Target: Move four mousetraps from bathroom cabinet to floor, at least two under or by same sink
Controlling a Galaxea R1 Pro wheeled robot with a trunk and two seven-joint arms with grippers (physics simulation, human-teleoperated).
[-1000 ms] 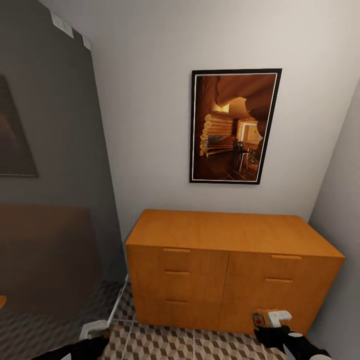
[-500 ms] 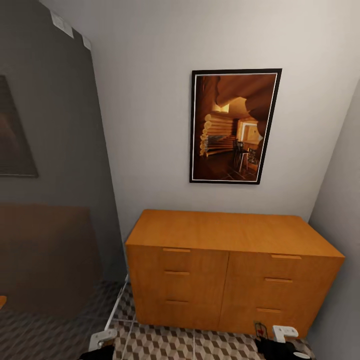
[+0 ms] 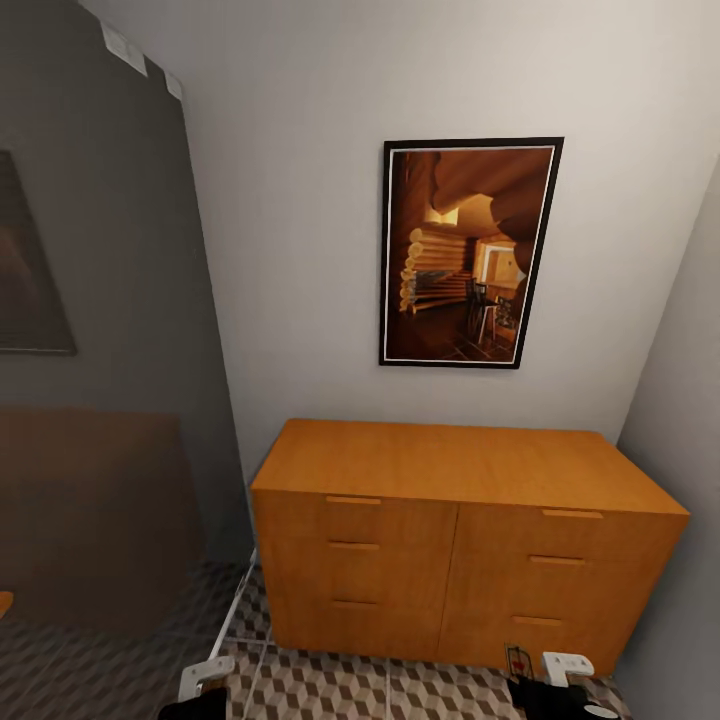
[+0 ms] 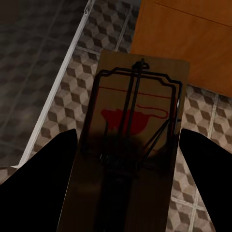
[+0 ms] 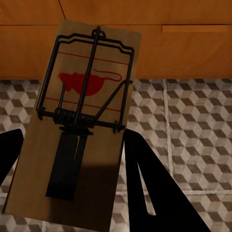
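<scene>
Small room, pale walls, framed picture [image 3: 470, 253] hung above orange-brown cabinet [image 3: 460, 540], drawers shut, top bare. Cube-patterned bathroom floor [image 3: 330, 690] ahead of cabinet, darker tinted floor [image 3: 90, 650] beyond a pale sill. Left gripper [image 4: 128, 159] clamped on one mousetrap [image 4: 130, 140], held over the tiles. Right gripper [image 5: 72, 159] clamped on second mousetrap [image 5: 82, 116], low before the cabinet front, above tiles.

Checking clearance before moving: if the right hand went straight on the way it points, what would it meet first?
Probably the cabinet front, low down near the bathroom floor. The right hand holds a mousetrap whose far end leads towards the wood; depth is unclear.
</scene>
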